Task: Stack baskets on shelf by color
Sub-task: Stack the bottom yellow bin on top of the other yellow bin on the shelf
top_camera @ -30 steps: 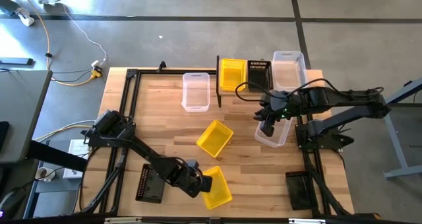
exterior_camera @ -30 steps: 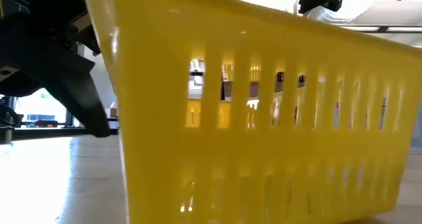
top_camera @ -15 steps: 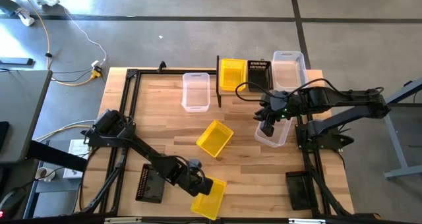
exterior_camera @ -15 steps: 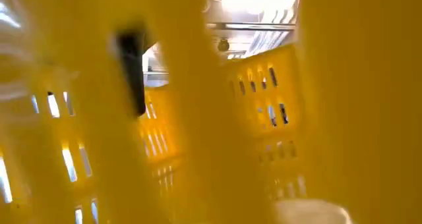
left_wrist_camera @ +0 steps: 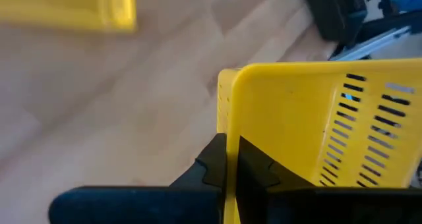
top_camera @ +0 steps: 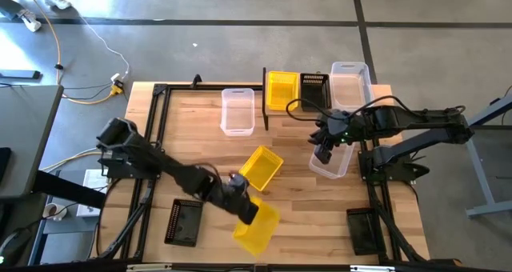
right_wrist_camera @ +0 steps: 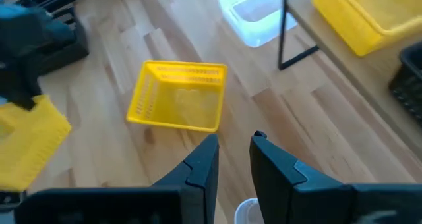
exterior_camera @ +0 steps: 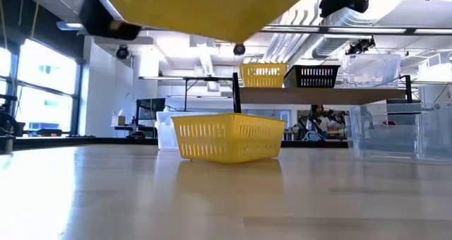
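Observation:
My left gripper is shut on a yellow basket and holds it off the table near the front edge; in the low view only the basket's underside shows. A second yellow basket sits on its base mid-table. On the shelf at the far right stand a yellow basket, a black one and a clear one. My right gripper hangs open, high over a clear basket that rests on the table. My left gripper pinches one wall of the yellow basket at its rim, one finger on one face and the other finger on the opposite face. The fingers slant down onto it. The basket hangs tilted below them, clear of the table.
Another clear basket stands at the far middle, left of the shelf's black post. One black basket lies at the near left, and another at the near right. Bare wood lies between the mid-table basket and the shelf.
My left gripper has shut on the yellow basket's wall, risen and drawn away from the near edge while rolling. The basket, which stood on the table, is now lifted clear and hangs tilted. My right arm has kept still.

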Controlling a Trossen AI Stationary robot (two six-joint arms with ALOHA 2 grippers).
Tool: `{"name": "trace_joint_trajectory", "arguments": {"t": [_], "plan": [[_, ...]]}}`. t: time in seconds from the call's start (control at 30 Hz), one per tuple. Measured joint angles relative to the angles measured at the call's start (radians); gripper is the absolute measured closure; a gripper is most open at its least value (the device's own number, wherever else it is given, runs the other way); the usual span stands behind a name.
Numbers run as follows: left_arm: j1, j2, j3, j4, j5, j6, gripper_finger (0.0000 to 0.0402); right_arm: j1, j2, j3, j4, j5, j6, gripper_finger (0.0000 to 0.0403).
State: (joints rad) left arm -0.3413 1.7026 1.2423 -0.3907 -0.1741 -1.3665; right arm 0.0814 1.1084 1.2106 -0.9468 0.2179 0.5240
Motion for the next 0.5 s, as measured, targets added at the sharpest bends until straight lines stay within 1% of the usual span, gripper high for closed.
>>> {"name": "trace_joint_trajectory", "arguments": {"t": [0.2, 0.43, 0.5], "plan": [[0.108, -0.118, -0.001, -0.075, -0.002, 0.192, 0.0399, 0.000, 0.000, 0.000, 0.002, 0.016, 0.000, 0.0329], [0.259, -0.224, -0.001, -0.143, -0.003, 0.341, 0.0398, 0.000, 0.033, 0.000, 0.041, 0.017, -0.015, 0.0329], [0.305, -0.246, -0.001, -0.135, -0.015, 0.379, 0.0398, 0.000, 0.046, 0.000, 0.070, 0.018, -0.034, 0.0329]]}}
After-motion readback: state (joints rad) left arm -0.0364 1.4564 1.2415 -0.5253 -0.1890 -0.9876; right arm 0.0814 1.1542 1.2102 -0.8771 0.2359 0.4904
